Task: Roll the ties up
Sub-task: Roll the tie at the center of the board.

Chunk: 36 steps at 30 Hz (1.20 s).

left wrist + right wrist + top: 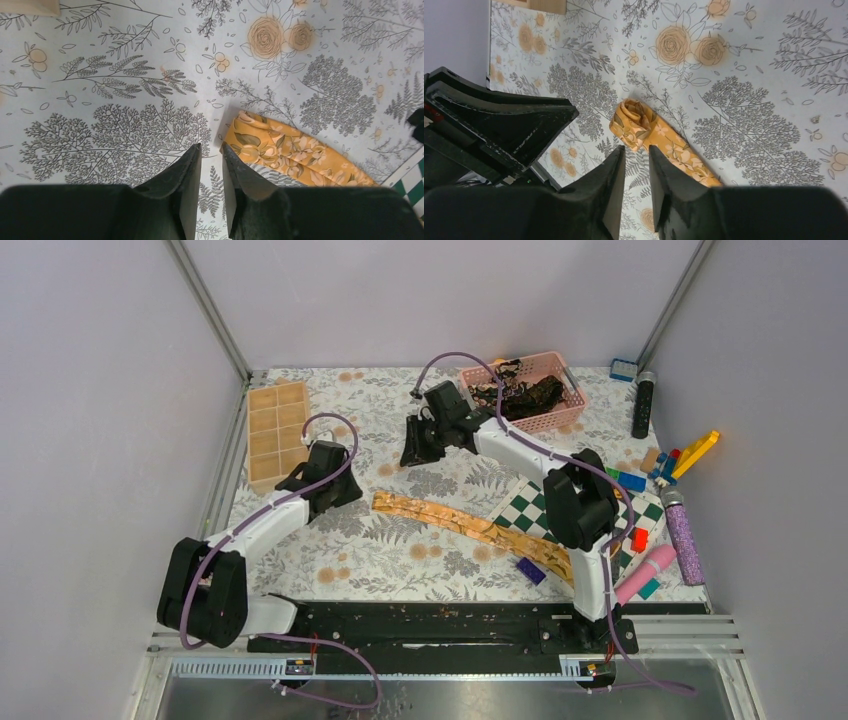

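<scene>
A golden-tan tie lies flat and diagonal across the flowered table, its far right part over the checkered board. Its left end is curled into a small fold. Dark ties are heaped in the pink basket. My left gripper hovers just left of the tie's end, jaws narrowly open with nothing between them. My right gripper hangs above and behind that same end, and in its wrist view the right gripper is also narrowly open and empty.
A tan compartment tray sits at the back left. Toy bricks, a black cylinder, a purple glitter tube, a pink cylinder and a small blue block crowd the right side.
</scene>
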Motion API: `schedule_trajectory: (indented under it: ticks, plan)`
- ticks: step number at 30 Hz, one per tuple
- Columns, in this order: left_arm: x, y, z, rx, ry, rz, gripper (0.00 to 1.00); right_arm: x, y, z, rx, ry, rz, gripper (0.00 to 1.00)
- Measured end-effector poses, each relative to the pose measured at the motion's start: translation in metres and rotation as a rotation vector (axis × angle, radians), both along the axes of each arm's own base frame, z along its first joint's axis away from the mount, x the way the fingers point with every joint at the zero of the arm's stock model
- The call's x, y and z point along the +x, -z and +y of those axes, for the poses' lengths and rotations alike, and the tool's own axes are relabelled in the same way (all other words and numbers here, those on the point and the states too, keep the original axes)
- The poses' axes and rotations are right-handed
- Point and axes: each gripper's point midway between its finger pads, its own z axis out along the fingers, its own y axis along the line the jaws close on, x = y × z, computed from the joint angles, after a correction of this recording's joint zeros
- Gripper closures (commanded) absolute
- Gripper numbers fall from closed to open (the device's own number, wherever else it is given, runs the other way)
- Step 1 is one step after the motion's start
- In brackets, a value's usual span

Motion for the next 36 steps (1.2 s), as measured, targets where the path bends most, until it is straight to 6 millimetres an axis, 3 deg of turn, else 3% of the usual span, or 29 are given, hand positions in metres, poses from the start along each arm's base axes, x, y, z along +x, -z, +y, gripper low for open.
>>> schedule_trajectory:
  ticks: [8,18,26,36]
  plan:
    - [0.005,-0.003,-0.01,-0.066,0.009,-0.018,0.77,-0.02,0.013,0.009,0.038,-0.006,0.104,0.84]
    - [0.006,0.007,-0.015,-0.081,0.022,0.01,0.78,-0.063,0.048,0.034,0.071,-0.049,0.255,0.87]
    - [0.006,0.007,-0.015,-0.083,0.024,0.01,0.79,-0.067,0.071,0.039,0.057,-0.033,0.306,0.87]
    - [0.006,0.007,-0.015,-0.083,0.023,0.01,0.8,-0.065,0.095,0.03,-0.013,0.015,0.322,0.87]
